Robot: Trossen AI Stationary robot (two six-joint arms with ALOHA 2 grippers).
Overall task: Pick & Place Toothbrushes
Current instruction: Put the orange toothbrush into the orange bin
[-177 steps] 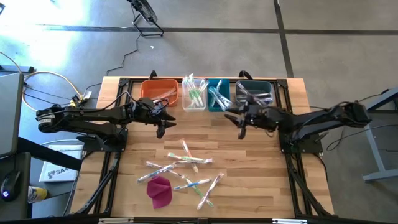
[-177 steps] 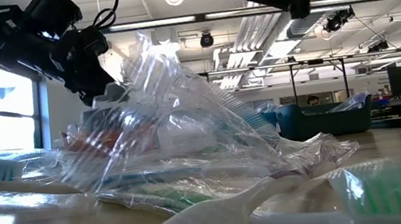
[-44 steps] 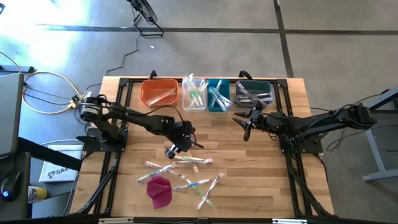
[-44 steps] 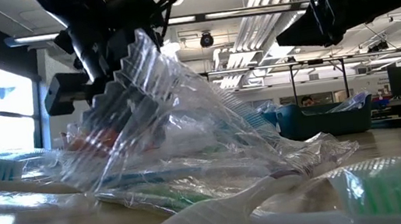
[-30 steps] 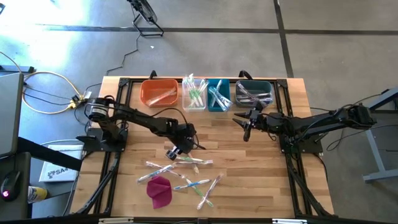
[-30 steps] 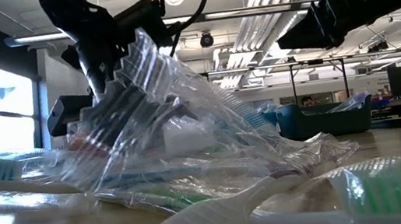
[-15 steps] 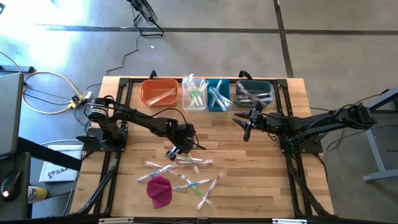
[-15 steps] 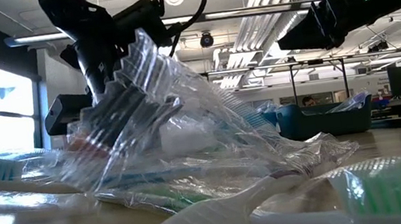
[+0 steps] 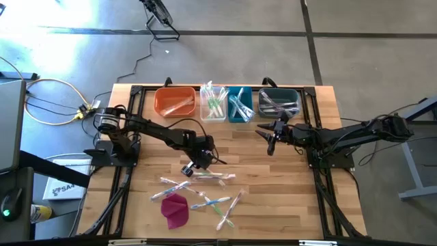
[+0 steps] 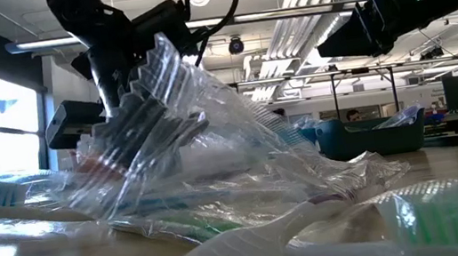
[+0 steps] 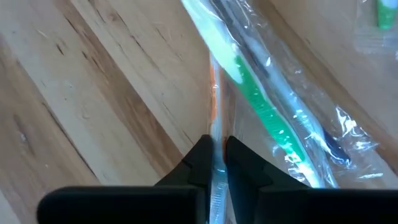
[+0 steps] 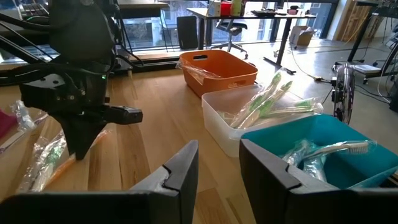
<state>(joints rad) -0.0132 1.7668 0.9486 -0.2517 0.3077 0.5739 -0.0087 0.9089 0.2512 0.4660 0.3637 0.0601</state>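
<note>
Left wrist view: left gripper [image 11: 214,155] pinched narrow on a wrapped toothbrush [image 11: 213,112] mid-desk [image 9: 239,147]. Light, stiff, slippery film; grip the handle. Right gripper [image 9: 270,142] half-open, empty, near the back bins [image 9: 240,104].

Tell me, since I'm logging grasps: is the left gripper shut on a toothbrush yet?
Shut: the left gripper has its fingers pinched on an orange-handled wrapped toothbrush lying on the table.

left arm stretched out to worktop middle, left claw [image 9: 194,162] tipped down, fingers [image 11: 202,163] pinched nearly together. right arm reaching in from right edge, right claw [image 9: 271,137] hanging near far edge, fingers [image 12: 183,168] parted, nothing between them.
</note>
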